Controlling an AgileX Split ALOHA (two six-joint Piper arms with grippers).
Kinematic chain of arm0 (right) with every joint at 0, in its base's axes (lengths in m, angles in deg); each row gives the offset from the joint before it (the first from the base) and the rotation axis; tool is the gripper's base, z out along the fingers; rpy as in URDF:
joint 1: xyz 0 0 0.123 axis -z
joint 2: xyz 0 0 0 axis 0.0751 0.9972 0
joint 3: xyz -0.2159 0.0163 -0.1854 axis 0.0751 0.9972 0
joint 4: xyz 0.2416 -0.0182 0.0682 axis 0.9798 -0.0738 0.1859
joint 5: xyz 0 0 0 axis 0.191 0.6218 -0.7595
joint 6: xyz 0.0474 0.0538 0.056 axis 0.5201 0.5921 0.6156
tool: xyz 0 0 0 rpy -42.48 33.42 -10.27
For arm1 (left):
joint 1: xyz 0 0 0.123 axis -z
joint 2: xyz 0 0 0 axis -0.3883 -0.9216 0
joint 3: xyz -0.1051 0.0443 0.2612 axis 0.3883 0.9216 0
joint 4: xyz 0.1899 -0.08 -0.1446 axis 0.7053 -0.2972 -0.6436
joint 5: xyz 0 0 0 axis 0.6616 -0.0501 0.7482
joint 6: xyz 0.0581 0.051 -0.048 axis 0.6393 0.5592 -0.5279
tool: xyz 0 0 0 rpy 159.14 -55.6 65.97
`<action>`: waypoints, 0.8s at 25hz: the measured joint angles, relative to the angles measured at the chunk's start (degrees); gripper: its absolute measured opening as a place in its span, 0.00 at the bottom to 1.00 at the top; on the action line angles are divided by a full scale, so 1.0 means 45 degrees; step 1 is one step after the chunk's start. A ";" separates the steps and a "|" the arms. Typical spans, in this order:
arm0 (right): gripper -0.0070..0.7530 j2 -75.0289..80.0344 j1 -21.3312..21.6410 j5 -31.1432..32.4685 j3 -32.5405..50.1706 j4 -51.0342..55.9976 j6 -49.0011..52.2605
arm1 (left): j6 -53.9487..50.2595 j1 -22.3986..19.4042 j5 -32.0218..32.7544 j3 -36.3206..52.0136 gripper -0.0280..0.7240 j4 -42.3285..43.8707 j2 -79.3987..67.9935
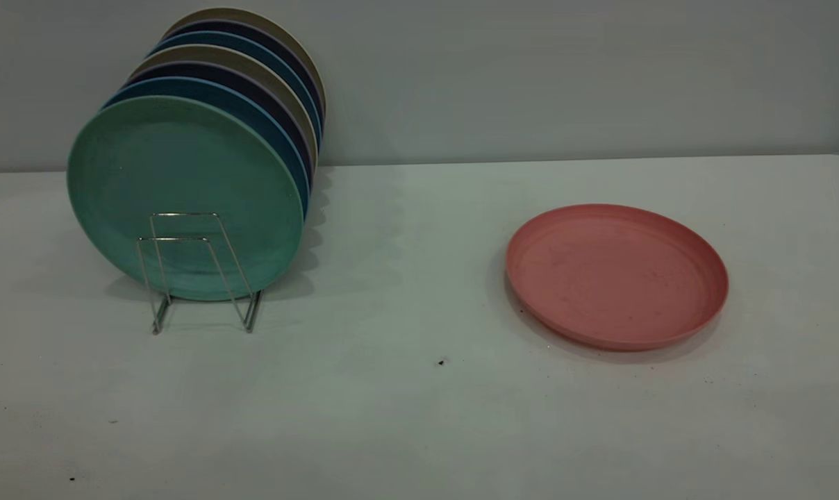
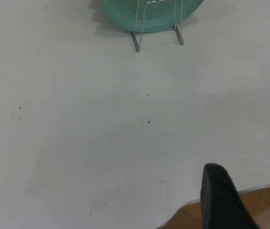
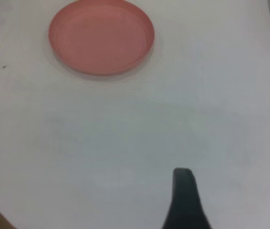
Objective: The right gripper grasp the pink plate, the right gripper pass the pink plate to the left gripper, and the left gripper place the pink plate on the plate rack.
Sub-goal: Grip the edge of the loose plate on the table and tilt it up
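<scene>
Plate, salmon pink and low-rimmed, lies flat and alone on the pale counter, well apart from the wire plate rack at the far left of the exterior view. Nothing touches it. Nothing of the task appears done: the pink plate has not been grasped, passed or racked, so all three steps remain.

The rack already carries a row of upright plates, a teal-green plate foremost, with blue, dark and beige ones behind it. Two wire loops stand bare in front of the green plate, which looks like the likely berth for the pink one.

The right tool shows only one dark tapered tip in its wrist view, hanging above bare counter with the pink plate well ahead of it; whether it is spread or pressed together cannot be told. The left tool hangs near the counter's edge, its two dark tips standing apart with a clear gap between them and nothing held, the rack's feet well ahead. Neither arm appears in the exterior view.
</scene>
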 joint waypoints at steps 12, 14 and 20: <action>0.74 0.0000 0.0000 0.0000 0.0000 0.0000 0.0000 | -0.0026 0.0000 0.0000 0.0000 0.46 -0.0037 0.0000; 0.74 0.0000 0.0000 0.0000 0.0000 0.0000 0.0000 | -0.0026 0.0000 0.0000 0.0000 0.46 -0.0037 0.0000; 0.74 0.0122 0.0000 -0.0987 -0.0246 -0.0216 -0.0462 | -0.0519 0.0000 -0.1135 -0.0634 0.46 -0.0277 -0.0648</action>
